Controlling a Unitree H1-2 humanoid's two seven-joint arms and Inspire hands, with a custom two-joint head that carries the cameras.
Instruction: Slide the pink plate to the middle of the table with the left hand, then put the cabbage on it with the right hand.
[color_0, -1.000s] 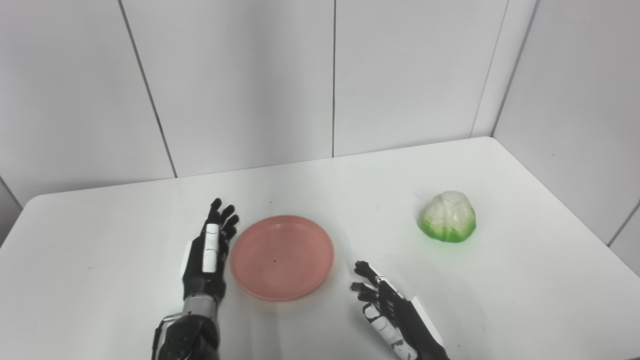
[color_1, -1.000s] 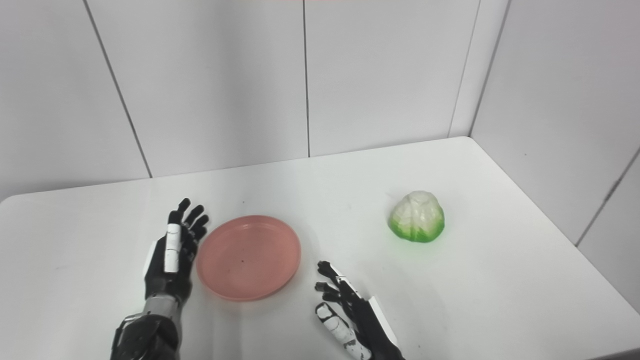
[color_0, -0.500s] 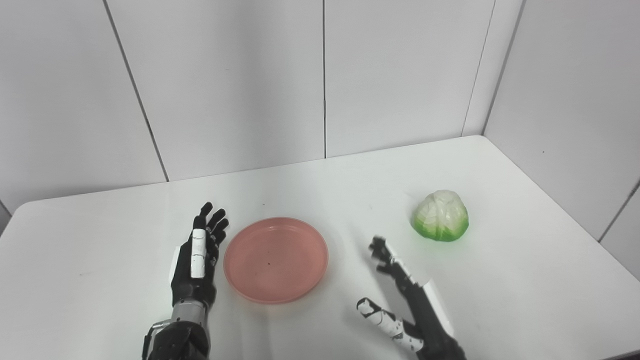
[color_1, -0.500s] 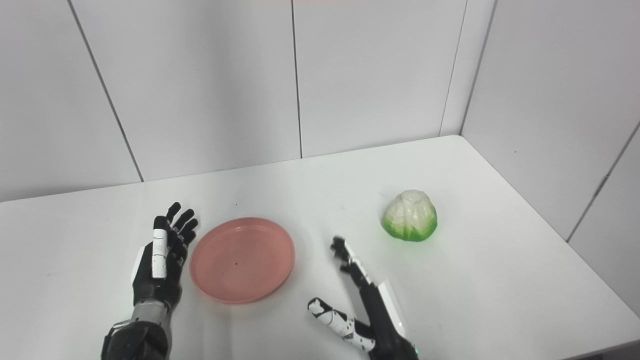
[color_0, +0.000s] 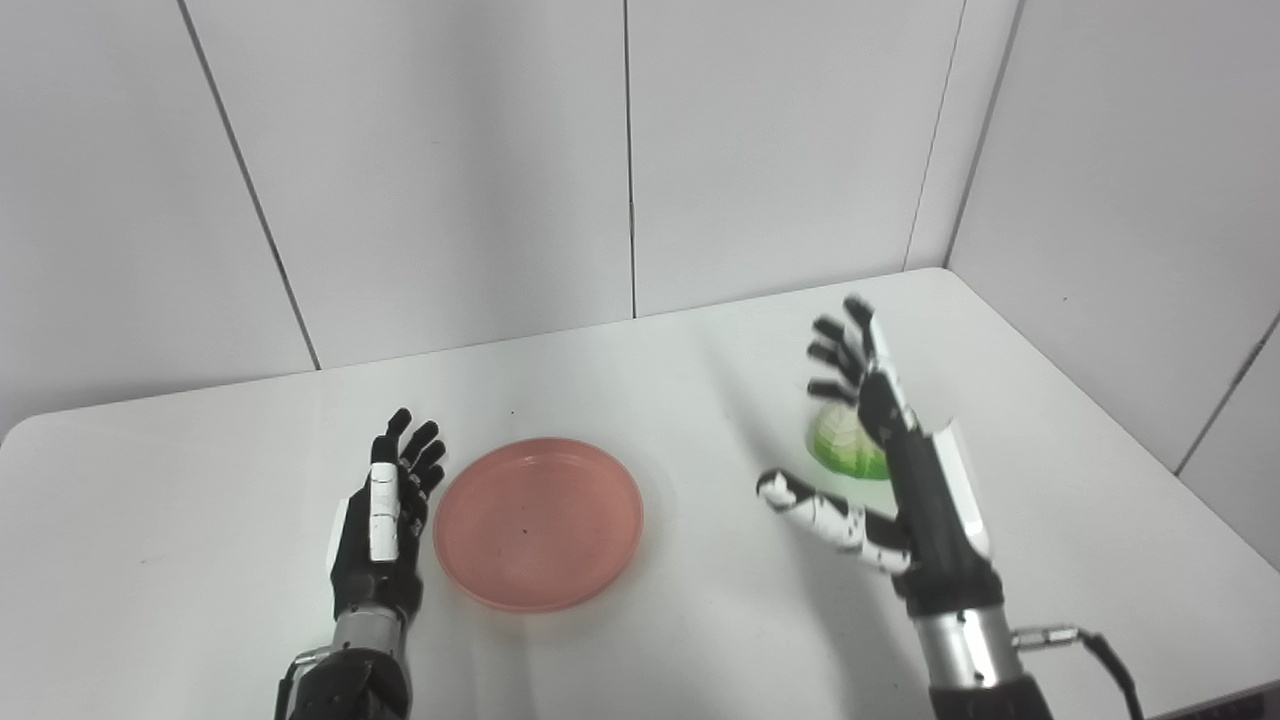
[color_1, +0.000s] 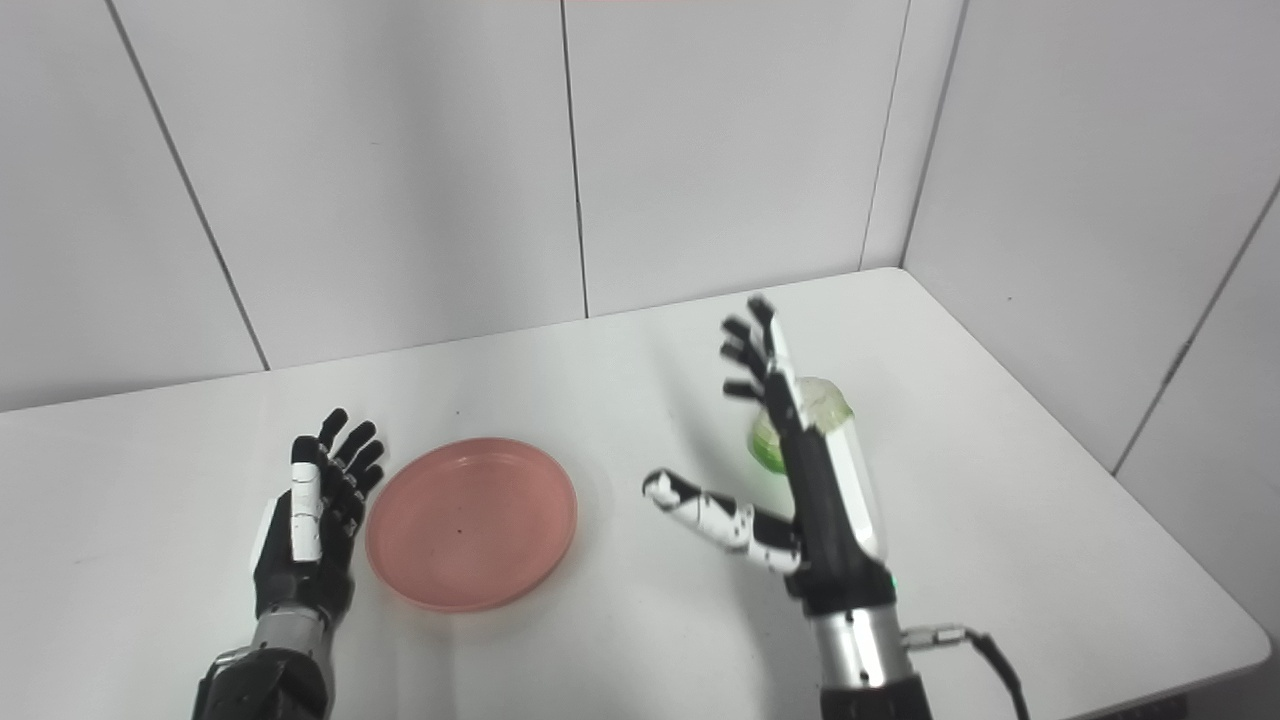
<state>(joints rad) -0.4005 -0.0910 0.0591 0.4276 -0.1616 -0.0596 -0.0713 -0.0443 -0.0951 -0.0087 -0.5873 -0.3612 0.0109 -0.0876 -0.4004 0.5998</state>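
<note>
The pink plate (color_0: 538, 520) lies flat near the middle of the white table (color_0: 200, 470), empty. My left hand (color_0: 380, 510) rests open beside the plate's left rim, fingers straight and pointing away from me, apart from the rim or barely at it. The green and white cabbage (color_0: 838, 447) sits to the right of the plate, partly hidden behind my right hand (color_0: 885, 470). That hand is raised above the table in front of the cabbage, open, fingers spread upward and thumb stretched left, holding nothing.
White wall panels (color_0: 450, 170) rise close behind the table and along its right side. The table's right edge (color_0: 1150, 470) runs diagonally just beyond the cabbage. A cable (color_0: 1100, 650) hangs from my right wrist.
My right hand rose from the table near its front and swung up and right, now in front of the cabbage. The left hand and plate stayed put. The camera turned right.
</note>
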